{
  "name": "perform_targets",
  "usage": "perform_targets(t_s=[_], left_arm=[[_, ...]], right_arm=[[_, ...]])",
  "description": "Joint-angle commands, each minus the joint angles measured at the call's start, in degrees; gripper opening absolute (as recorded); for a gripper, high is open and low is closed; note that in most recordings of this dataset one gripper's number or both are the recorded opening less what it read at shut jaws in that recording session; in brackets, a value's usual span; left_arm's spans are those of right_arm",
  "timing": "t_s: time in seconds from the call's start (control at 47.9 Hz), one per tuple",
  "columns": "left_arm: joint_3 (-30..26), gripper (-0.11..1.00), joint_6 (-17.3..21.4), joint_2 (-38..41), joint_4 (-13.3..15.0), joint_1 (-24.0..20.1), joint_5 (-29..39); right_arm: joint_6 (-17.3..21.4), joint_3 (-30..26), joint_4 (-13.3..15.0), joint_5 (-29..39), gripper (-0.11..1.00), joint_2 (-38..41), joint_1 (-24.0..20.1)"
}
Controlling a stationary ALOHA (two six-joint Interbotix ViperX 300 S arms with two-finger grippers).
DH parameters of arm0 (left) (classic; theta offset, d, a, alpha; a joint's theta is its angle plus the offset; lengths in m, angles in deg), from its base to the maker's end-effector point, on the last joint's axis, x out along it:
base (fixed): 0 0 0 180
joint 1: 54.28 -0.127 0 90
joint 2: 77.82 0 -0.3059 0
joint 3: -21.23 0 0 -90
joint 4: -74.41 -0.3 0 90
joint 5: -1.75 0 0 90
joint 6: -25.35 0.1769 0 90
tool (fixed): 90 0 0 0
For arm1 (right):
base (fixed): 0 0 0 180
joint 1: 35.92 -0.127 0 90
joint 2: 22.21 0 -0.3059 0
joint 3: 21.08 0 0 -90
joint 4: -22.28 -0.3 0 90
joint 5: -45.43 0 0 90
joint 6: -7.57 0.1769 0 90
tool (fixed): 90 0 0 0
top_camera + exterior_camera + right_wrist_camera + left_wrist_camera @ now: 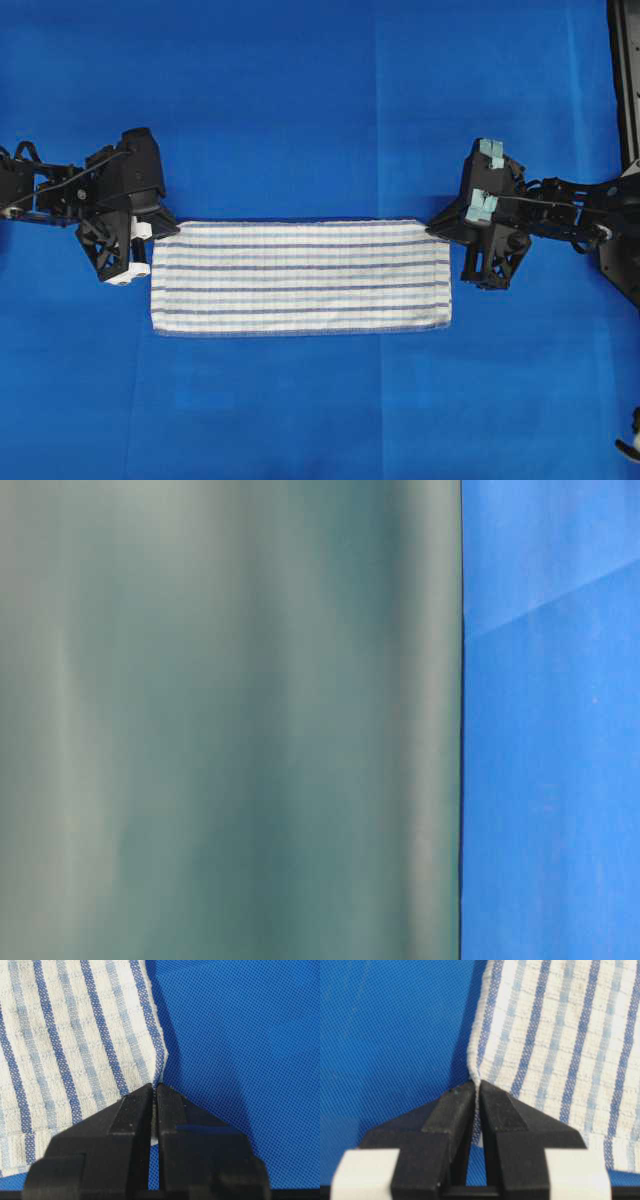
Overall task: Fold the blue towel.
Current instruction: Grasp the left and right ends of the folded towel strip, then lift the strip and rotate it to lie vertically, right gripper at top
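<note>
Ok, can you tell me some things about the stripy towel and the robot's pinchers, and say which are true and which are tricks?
1. The left end effector is pinching a corner of the blue towel. True.
2. The right end effector is wide open above the towel. False: it is shut on the towel's edge at the other far corner.
3. The towel lies crumpled in a ball. False: it lies flat in a long rectangle on the blue table covering.
4. The towel has dark and light blue stripes on white. True.
5. Both end effectors grip the same short end. False: one grips each end.
</note>
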Motion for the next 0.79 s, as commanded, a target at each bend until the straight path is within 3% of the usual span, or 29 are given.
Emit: perform_targets(t_s=[0.0,0.146,0.418,0.605,0.772], left_arm=[[-0.8,0.02,0.1,-1.4,0.0,0.3,1.7],[-2.2,0.02,0.1,-5.5,-0.1,-0.1,5.7],[-5.5,0.02,-0.7,-15.6,-0.1,0.4,13.8],[-6.9,0.02,-0.7,-19.2,-0.1,1.5,14.6],[-8.3,0.02,-1.4,-19.3,0.0,2.3,14.2]], right_arm=[[0.1,-0.5,0.1,-0.7,0.21,-1.2,-0.1],[0.1,-0.5,0.1,-0.1,0.21,-4.2,-0.2],[-1.5,-0.4,0.1,6.1,0.21,-17.1,-0.1],[-3.1,-0.7,0.1,10.2,0.21,-24.9,0.1],[-3.3,-0.9,0.1,10.9,0.21,-26.1,0.9]])
